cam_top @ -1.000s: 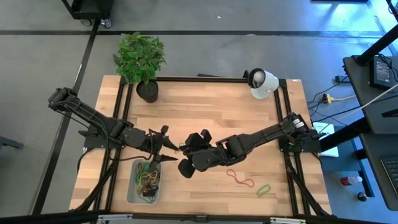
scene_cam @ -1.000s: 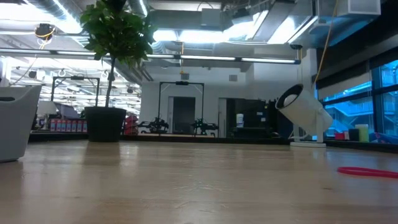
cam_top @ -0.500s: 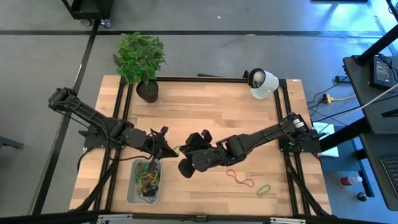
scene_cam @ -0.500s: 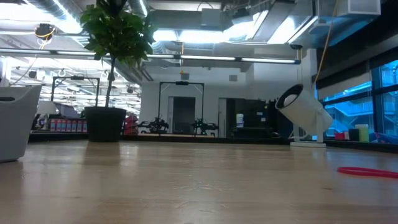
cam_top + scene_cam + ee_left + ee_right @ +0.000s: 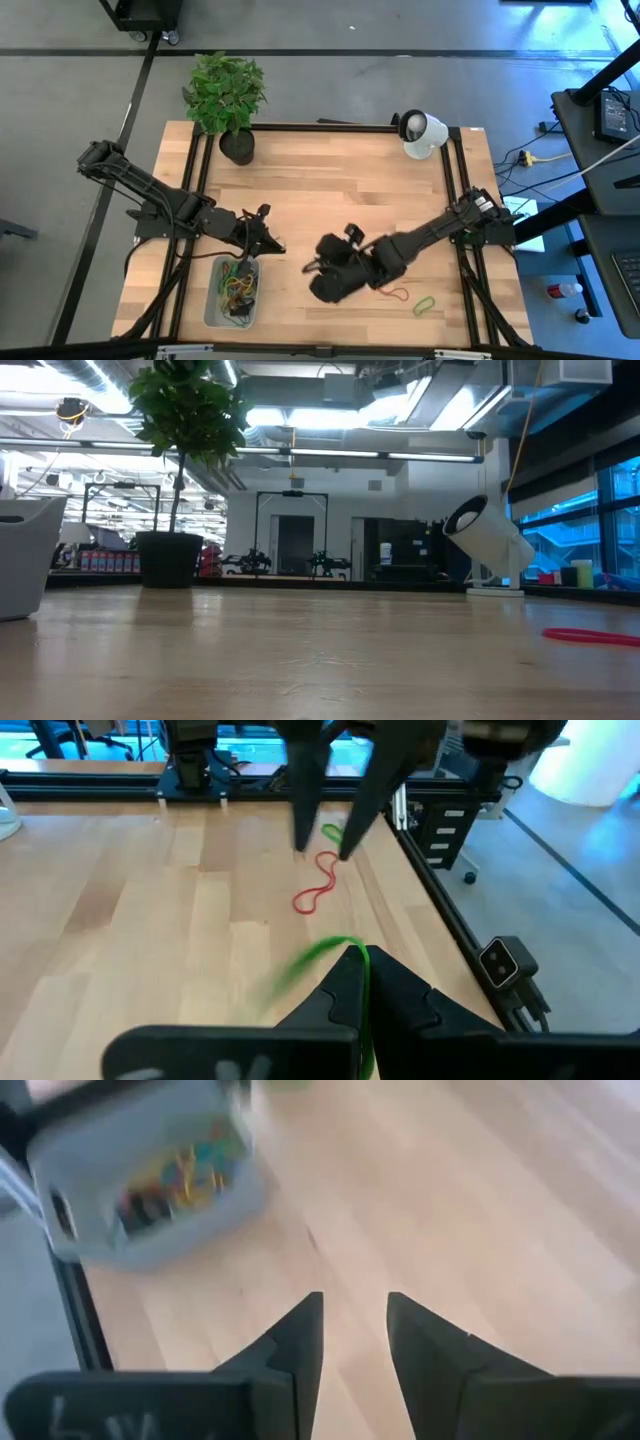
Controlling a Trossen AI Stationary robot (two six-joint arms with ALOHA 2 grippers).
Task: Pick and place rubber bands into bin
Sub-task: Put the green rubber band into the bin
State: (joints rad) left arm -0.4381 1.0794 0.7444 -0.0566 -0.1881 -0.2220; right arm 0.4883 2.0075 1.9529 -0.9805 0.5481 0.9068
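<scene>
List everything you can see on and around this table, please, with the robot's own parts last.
Table: one, pale wood, black frame.
Bin: one, pale grey, near left edge, holding mixed-colour rubber bands.
Red rubber band: one, loose on the table, near right.
Green rubber band: one, loose, beside the red.
Plant: one, green, black pot, far left corner.
White lamp-like device: one, far right.
Left gripper: shut on a green rubber band, over the table beside the bin.
Right gripper: open, mid-table.
</scene>
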